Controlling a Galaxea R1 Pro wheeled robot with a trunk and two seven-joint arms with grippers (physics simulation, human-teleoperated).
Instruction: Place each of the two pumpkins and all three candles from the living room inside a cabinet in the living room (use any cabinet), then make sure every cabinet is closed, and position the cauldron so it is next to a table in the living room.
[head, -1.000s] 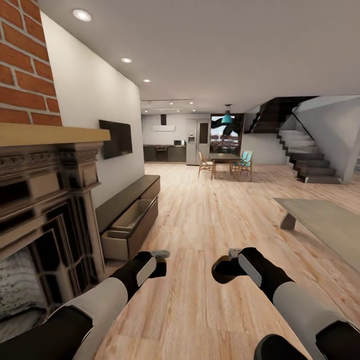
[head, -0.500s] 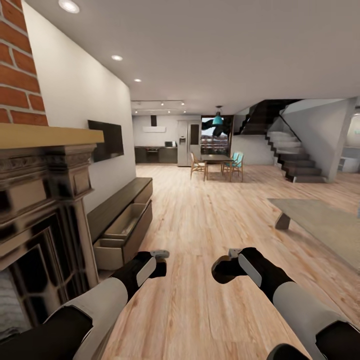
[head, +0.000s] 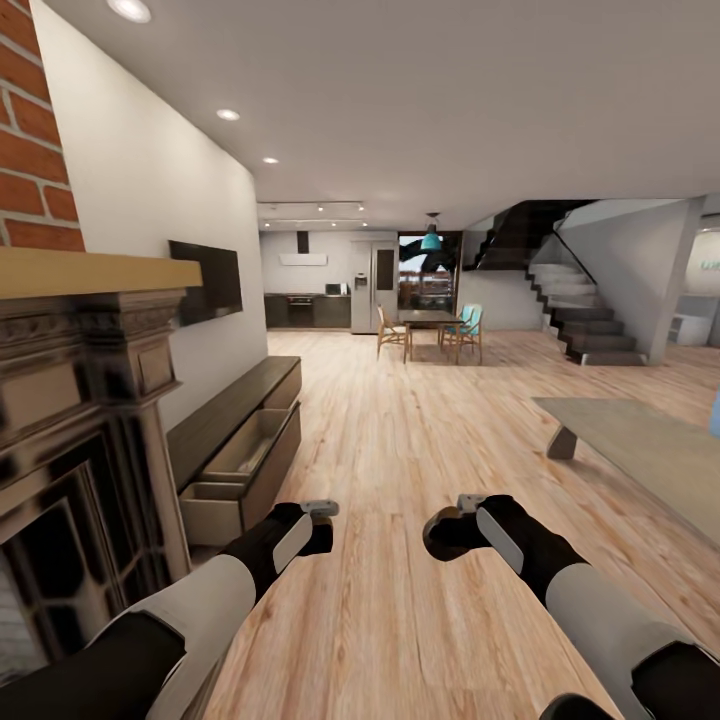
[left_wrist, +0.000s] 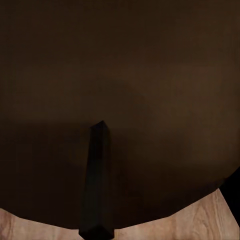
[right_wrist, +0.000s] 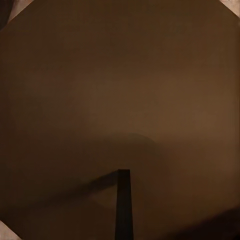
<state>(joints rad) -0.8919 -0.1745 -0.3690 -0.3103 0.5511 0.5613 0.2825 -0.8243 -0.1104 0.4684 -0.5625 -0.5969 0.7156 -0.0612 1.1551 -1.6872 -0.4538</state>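
Cabinet (head: 232, 425): long axis runs along the wall, away beyond the left gripper (head: 322, 512); two drawers stand open. Jaw opening on left gripper and right gripper (head: 462, 506): cannot tell.

Open-plan room with pale wood floor (head: 420, 440) and white walls. Brick fireplace (head: 70, 400) and wall television (head: 205, 282) at left; staircase (head: 585, 310) at right. Kitchen (head: 310, 300) and dining chairs (head: 430, 335) beyond, under recessed ceiling lights (head: 228, 114).

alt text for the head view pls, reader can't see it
Both arms are tucked low over a wood floor, left gripper and right gripper holding nothing visible. The long dark cabinet along the left wall has two drawers pulled open, past a fireplace. A low table sits at right; kitchen and stairs lie beyond.
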